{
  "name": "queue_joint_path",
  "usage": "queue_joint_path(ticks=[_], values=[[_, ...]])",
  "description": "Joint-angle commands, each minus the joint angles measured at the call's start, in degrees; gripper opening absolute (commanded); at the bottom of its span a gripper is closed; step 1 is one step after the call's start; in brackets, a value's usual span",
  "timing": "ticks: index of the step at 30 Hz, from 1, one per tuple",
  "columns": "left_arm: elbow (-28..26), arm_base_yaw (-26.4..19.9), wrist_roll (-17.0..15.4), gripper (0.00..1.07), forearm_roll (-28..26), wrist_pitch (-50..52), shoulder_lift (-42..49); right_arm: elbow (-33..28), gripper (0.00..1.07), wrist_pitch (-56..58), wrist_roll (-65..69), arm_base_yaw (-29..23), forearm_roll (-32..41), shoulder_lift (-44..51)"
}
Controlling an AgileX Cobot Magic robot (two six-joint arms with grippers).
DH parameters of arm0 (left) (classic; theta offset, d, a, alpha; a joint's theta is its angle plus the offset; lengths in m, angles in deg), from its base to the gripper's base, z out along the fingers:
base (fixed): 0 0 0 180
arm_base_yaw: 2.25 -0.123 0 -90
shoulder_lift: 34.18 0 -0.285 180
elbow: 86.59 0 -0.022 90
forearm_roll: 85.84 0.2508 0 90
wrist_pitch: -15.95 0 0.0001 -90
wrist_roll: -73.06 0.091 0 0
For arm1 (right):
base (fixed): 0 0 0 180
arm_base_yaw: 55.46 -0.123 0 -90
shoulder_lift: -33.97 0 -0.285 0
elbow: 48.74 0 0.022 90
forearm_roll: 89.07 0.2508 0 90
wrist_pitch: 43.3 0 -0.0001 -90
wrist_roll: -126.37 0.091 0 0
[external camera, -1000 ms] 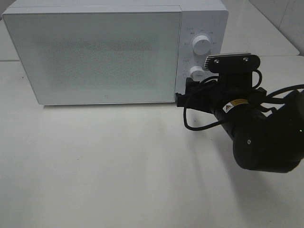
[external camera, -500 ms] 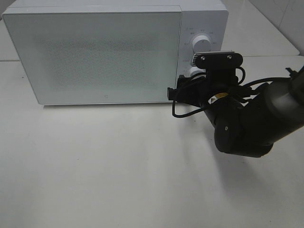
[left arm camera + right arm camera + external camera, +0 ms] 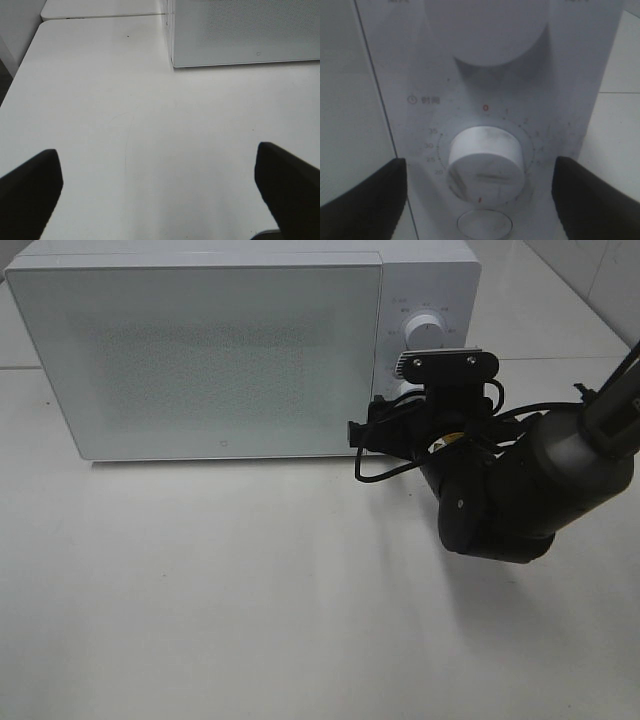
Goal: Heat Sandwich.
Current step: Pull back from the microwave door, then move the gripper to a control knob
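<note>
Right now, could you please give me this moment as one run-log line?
right hand: open, either side of timer dial | left hand: open, over table | microwave door: shut | sandwich: not in view

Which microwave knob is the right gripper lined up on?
The lower knob, ringed by a numbered scale: the wrist view shows it framed between the open fingers of the right gripper; the upper knob sits outside them.

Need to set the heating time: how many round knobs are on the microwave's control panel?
2. The upper knob sits high on the microwave's control panel; the timer knob is directly below it, largely hidden in the high view.
</note>
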Motion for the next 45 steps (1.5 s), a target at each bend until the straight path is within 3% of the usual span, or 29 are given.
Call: queue_joint_path(ticks=[1, 11, 16, 20, 21, 23, 27, 45], values=[[0.17, -0.17, -0.29, 1.01, -0.52, 0.00, 1.49, 0.52, 0.76, -1.20, -2.06, 0.34, -0.52, 0.23], [0.17, -0.17, -0.29, 1.01, -0.52, 0.00, 1.49, 0.52, 0.73, -2.98, -2.75, 0.34, -0.52, 0.23], [0.17, -0.17, -0.29, 1.01, -0.52, 0.00, 1.49, 0.52, 0.62, -2.81, -2.75, 0.34, -0.52, 0.23], [0.17, -0.17, -0.29, 1.01, -0.52, 0.00, 1.49, 0.52, 0.34, -2.06, -2.75, 0.34, -0.52, 0.23], [0.17, -0.17, -0.29, 1.01, -0.52, 0.00, 1.49, 0.52, 0.34, -2.06, -2.75, 0.34, -0.52, 0.23], [0.17, -0.17, -0.29, 1.01, -0.52, 0.00, 1.49, 0.52, 0.17, -2.06, -2.75, 0.34, -0.52, 0.23], [0.17, -0.17, -0.29, 1.01, -0.52, 0.00, 1.49, 0.52, 0.05, -2.06, -2.75, 0.34, -0.52, 0.23], [0.17, -0.17, -0.29, 1.01, -0.52, 0.00, 1.49, 0.52, 0.07, -2.12, -1.55, 0.34, -0.52, 0.23]])
